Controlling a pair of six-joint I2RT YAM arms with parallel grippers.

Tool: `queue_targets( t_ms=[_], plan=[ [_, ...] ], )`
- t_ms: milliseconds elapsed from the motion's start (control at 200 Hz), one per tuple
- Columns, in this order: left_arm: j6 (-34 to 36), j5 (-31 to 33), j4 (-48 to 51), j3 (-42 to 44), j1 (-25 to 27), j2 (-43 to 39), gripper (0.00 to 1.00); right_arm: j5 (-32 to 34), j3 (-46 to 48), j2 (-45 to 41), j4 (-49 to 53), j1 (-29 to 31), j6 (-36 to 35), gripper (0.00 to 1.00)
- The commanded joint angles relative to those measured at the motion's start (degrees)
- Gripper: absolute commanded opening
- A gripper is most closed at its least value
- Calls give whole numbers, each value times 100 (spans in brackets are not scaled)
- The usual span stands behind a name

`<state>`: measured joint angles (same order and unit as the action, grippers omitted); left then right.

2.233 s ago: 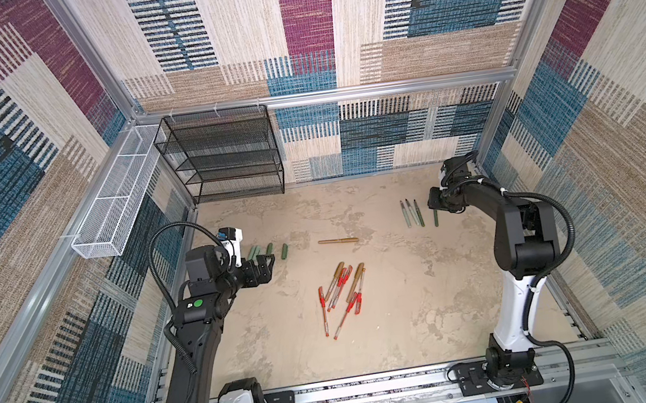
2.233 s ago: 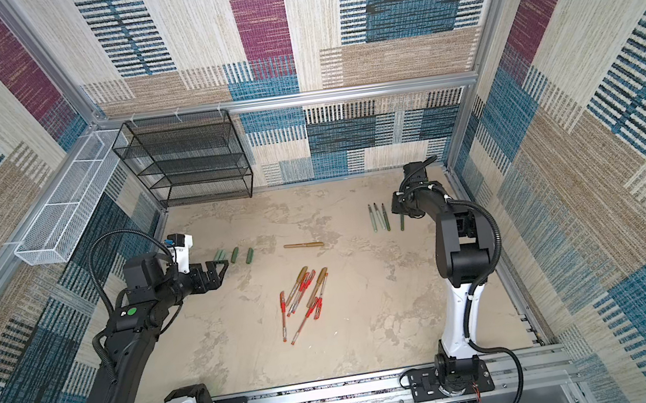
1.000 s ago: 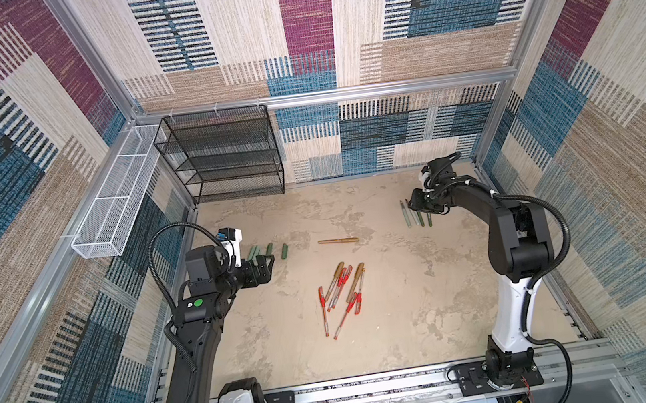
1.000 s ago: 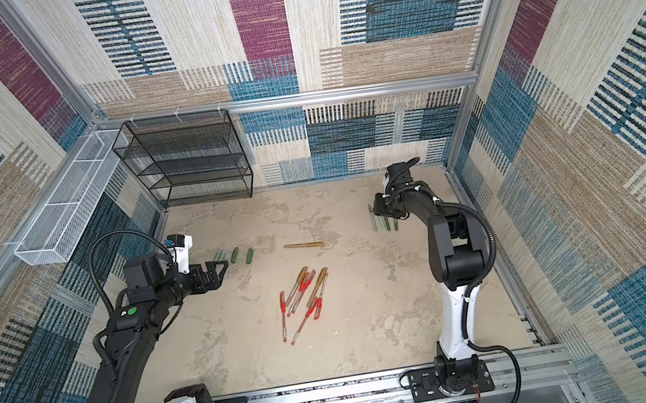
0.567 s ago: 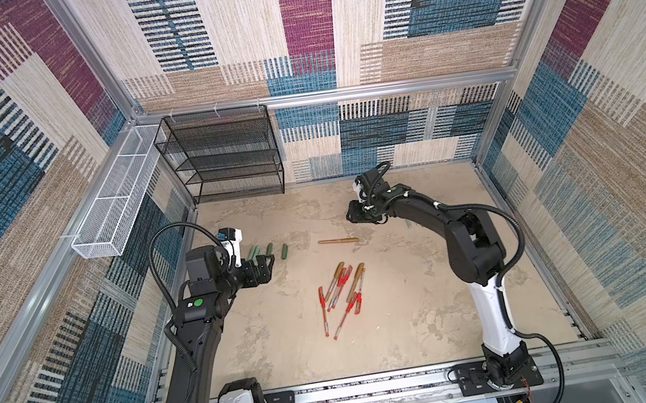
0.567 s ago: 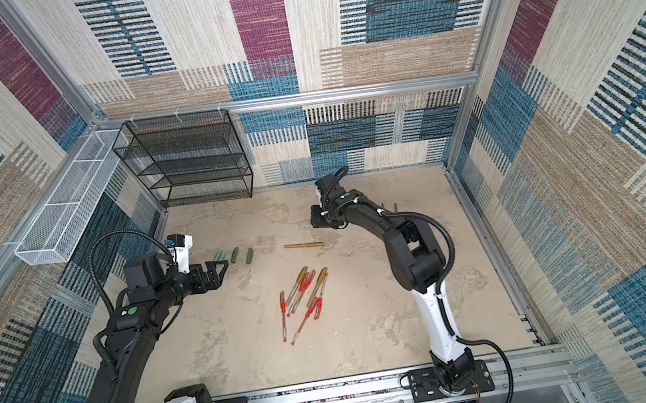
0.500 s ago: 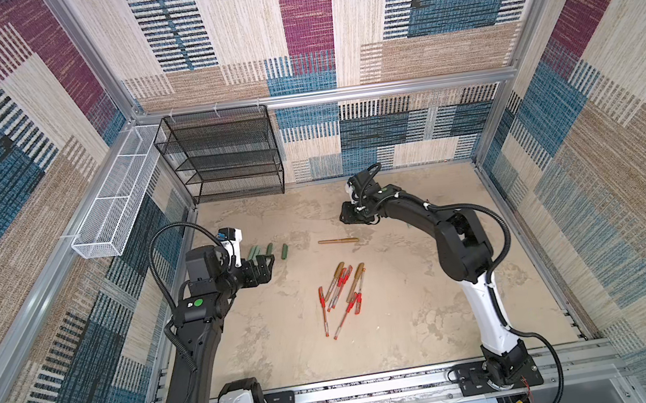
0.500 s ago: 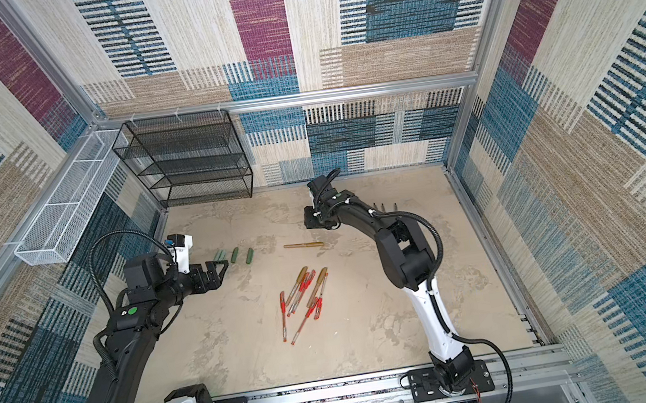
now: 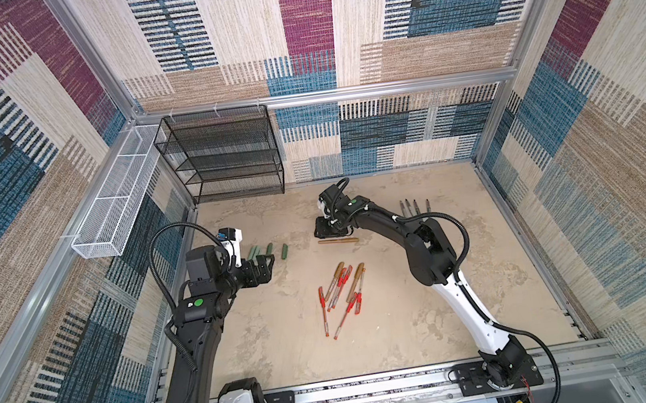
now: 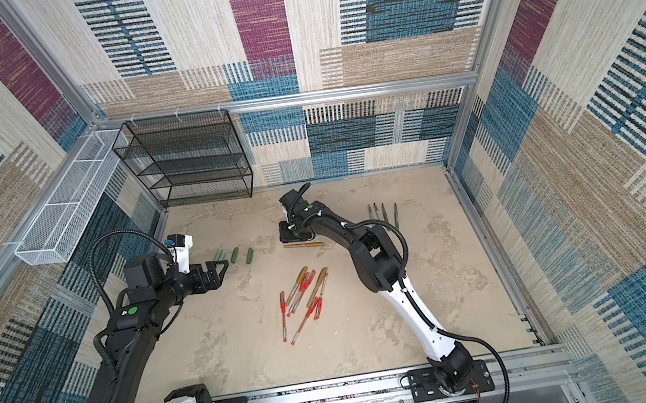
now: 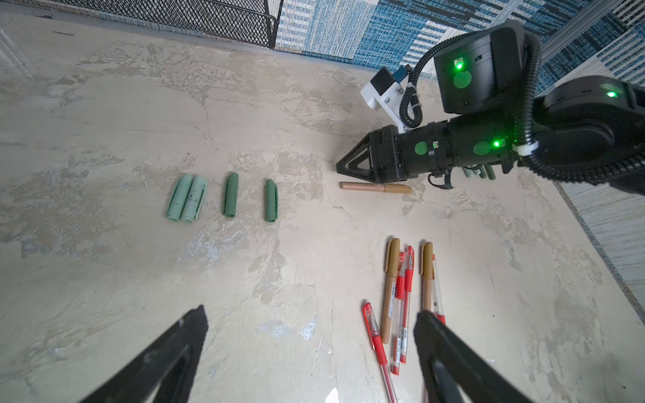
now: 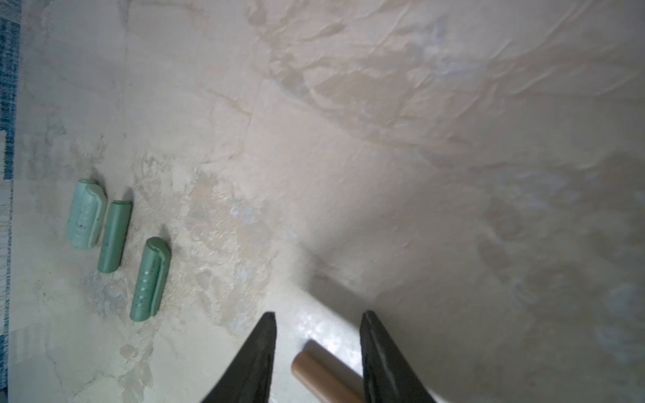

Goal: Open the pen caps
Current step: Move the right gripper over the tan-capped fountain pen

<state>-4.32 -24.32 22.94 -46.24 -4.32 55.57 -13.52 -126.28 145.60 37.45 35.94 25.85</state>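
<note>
Black arms [image 9: 382, 220], white links [image 9: 468, 310], green dots [image 11: 462, 78], corrugated cables [image 11: 406, 104].

Back left on the bench [image 9: 412, 325], against the wall: a mesh shelf rack [image 9: 223, 156]; beside it on the left wall, a wire basket [image 9: 113, 211]. In front of the rack, four loose pen caps [image 9: 269, 249] in a row. Right of these, a lone capped pen [image 9: 339, 241] lying crosswise. In front of that, mid-bench, a heap of capped pens [image 9: 343, 292]. Back right, four uncapped pen barrels [image 9: 414, 208] side by side.
</note>
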Motion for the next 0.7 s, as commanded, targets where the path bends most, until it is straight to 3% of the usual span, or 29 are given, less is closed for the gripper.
queue_targets(
  t_ms=[0,235,511,696],
  plan=[
    [-16,-57,-150,7,1,-2,96,-72,658,-279,122,109,44,43],
    [-43,-66,-148,-13,1,12,96,97,1569,-1094,65,214,-16,43],
    [-56,-92,-157,11,10,-37,96,636,1680,-1887,302,220,167,44],
    [-60,-65,-136,-7,18,-18,96,1106,1873,-1766,552,217,459,48]
  ],
)
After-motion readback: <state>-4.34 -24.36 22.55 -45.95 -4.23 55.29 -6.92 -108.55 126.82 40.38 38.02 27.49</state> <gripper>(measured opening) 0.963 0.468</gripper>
